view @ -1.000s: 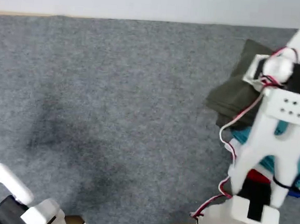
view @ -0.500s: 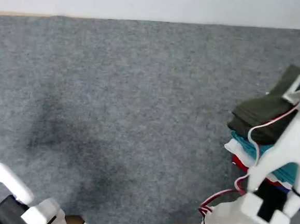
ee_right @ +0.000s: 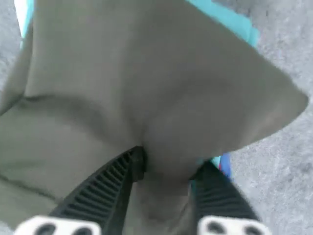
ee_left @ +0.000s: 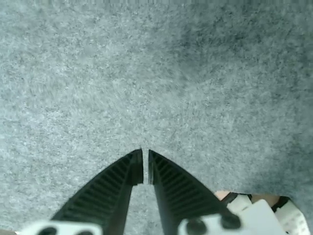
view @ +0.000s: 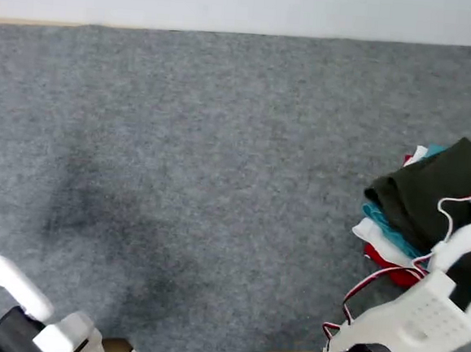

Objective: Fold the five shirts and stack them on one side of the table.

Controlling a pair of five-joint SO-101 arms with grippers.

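Right gripper: set down on the stack of shirts at the right edge of the table. A fold of the dark green shirt, topmost in the stack, is between its opening fingers. A teal shirt, a white shirt and a red shirt are layered beneath. The right arm is bent over the near right corner.

Left gripper: held low over the grey table covering, fingers drawn together to a thin slit. The left arm is folded at the near left corner.

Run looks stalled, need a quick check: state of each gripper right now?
Left gripper: closed, empty, over the grey felt table cover.
Right gripper: opening on the dark olive cloth shirt.
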